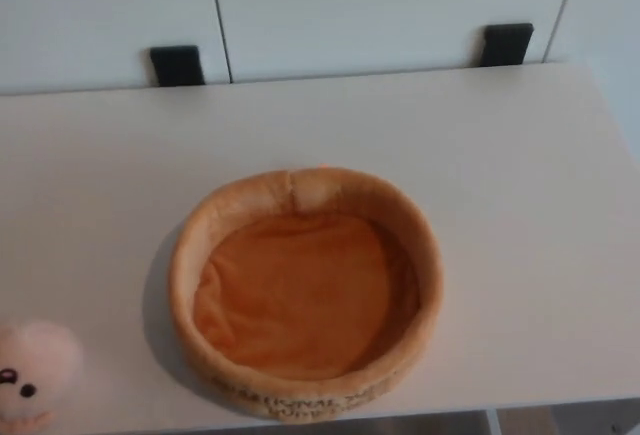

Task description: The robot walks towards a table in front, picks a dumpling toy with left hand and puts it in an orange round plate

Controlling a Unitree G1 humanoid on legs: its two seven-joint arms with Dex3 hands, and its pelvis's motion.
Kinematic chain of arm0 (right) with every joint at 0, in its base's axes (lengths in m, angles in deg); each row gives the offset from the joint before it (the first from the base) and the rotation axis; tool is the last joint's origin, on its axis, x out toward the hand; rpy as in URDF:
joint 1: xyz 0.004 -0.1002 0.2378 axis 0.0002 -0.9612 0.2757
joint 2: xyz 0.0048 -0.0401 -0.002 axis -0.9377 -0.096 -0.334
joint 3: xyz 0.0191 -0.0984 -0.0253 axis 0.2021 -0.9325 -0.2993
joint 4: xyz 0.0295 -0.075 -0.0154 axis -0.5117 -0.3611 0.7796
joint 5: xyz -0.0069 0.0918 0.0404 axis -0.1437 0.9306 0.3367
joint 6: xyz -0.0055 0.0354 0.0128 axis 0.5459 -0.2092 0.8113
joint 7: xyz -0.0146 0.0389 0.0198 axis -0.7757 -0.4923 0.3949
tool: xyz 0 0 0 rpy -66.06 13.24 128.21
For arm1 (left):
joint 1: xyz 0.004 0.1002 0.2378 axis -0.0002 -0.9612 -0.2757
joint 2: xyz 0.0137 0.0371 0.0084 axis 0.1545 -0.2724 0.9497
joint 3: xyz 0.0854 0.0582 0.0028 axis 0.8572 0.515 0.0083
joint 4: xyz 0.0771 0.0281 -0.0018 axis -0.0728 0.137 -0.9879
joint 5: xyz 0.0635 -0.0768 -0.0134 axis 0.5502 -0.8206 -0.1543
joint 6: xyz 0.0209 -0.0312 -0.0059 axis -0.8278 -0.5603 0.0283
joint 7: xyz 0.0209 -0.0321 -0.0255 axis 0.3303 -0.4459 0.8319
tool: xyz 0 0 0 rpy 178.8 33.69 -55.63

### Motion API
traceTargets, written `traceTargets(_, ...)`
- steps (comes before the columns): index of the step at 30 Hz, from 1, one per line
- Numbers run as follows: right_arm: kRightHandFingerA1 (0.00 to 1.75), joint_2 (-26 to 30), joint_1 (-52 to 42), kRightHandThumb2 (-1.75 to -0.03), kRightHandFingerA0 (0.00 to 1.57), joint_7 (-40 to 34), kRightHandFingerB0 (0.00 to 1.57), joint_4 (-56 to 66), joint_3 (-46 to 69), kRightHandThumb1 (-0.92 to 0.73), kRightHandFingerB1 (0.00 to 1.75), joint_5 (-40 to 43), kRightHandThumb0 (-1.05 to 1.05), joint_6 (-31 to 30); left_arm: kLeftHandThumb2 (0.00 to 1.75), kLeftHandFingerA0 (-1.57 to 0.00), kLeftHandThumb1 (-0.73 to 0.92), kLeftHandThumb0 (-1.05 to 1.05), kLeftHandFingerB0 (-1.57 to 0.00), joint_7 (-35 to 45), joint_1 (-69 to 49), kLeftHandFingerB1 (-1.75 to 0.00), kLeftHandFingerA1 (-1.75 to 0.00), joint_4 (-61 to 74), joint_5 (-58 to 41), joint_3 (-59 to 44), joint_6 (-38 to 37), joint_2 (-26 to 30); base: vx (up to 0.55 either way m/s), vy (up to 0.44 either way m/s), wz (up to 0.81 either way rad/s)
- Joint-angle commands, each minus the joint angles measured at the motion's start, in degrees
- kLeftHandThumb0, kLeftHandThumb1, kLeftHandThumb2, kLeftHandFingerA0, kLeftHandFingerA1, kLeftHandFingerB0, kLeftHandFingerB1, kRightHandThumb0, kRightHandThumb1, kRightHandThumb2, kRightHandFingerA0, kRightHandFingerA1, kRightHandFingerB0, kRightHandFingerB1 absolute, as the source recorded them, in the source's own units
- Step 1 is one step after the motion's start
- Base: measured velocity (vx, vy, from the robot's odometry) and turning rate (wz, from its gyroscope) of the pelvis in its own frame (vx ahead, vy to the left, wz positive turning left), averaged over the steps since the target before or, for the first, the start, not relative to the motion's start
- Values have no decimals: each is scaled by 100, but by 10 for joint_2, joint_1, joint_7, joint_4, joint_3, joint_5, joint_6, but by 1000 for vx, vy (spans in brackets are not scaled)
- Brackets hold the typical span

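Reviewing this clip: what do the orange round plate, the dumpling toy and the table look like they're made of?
The orange round plate looks like soft plush fabric: fuzzy rim, wrinkled cloth floor, dark lettering on the front wall. The dumpling toy, cut off at the picture's edge, also looks plush: pale, fuzzy outline, small dark eyes. The table seems a hard, smooth, matte white board, perhaps laminate.

The orange round plate (pixel 305 295) sat before me near the front edge of the white table, a soft plush ring with a raised rim, a seam at the back and dark lettering along its front wall, empty inside. The dumpling toy (pixel 30 373), pale pink with small black eyes, lay apart at my left, half cut off.
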Motion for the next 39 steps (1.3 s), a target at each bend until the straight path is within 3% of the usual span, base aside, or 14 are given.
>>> traceTargets(1, 65, 14, -18, -84, 73, 0, 51, -1, 3, -48, 55, 1, -32, 5, 57, -16, 48, -36, -5, 10, -295, -20, -31, 437, -199, -266, -192, -16, 0, 0, 0)
traceTargets(2, 65, 13, -18, -84, 74, -1, 51, -2, 3, -49, 55, 1, -34, 4, 72, -1, 30, -38, 0, 14, -300, -28, -39, 469, -216, -291, -186, -18, 0, 0, 0)
traceTargets(4, 65, 11, -19, -85, 74, -4, 52, -2, 4, -50, 55, 2, -34, 3, 72, 0, 30, -39, 0, 18, -306, -27, -36, 537, -247, -349, -173, -22, 0, 0, 0)
traceTargets(5, 65, 11, -20, -86, 73, -4, 52, -1, 4, -51, 56, 3, -35, 4, 55, -6, 45, -38, -1, 19, -304, -21, -28, 559, -252, -370, -165, -23, 0, 0, 0)
traceTargets(7, 65, 12, -20, -85, 73, -3, 51, 0, 4, -50, 55, 3, -34, 5, 69, -1, 30, -39, 0, 21, -292, -22, -35, 598, -266, -415, -147, -16, 8, 59, -1)
traceTargets(13, 65, 12, -20, -85, 76, -8, 54, -5, 2, -51, 55, -1, -36, 4, 55, -3, 44, -42, -3, 14, -233, -22, -35, 664, -257, -501, -56, 8, 30, 173, 5)
traceTargets(14, 66, 12, -20, -84, 78, -10, 54, -6, 4, -50, 55, 0, -37, 3, 71, -1, 32, -45, -3, 14, -225, -22, -38, 670, -251, -513, -40, 12, -30, 12, -13)
traceTargets(19, 66, 17, -21, -83, 74, 1, 50, -1, 10, -47, 55, 7, -32, 9, 70, 0, 33, -49, -6, 13, -192, -19, -37, 689, -235, -539, 3, 24, 19, -5, 9)
traceTargets(20, 46, 16, -20, -58, 76, 0, 60, -2, 13, -61, 41, 10, -27, 8, 71, 0, 33, -49, -5, 11, -176, -18, -36, 692, -224, -544, 17, 29, 37, -73, 8)
traceTargets(21, 65, 15, -20, -82, 75, -2, 52, -3, 13, -48, 55, 10, -32, 7, 71, 0, 33, -49, -5, 12, -168, -19, -36, 693, -219, -546, 25, 33, 29, -74, 7)
traceTargets(22, 65, 14, -19, -82, 75, -3, 52, -3, 13, -48, 55, 8, -32, 6, 71, 0, 33, -49, -5, 14, -164, -19, -36, 696, -217, -547, 32, 35, 0, 0, 0)
traceTargets(29, 66, 14, -26, -85, 76, -1, 53, -2, 14, -49, 56, 5, -35, 8, 71, 0, 36, -54, -7, 41, -101, -22, -33, 681, -172, -499, 101, 79, 2, -8, 1)
traceTargets(38, 65, 12, -27, -88, 72, -1, 52, -4, 17, -53, 55, 3, -36, 5, 74, 0, 36, -56, -2, 84, 21, -16, -29, 581, -28, -297, 178, 178, 0, 0, 0)
traceTargets(39, 65, 11, -27, -87, 74, -7, 54, -4, 21, -53, 56, 6, -37, 6, 53, -1, 42, -55, -2, 84, 32, -25, -32, 568, -22, -275, 180, 179, 0, 0, 0)
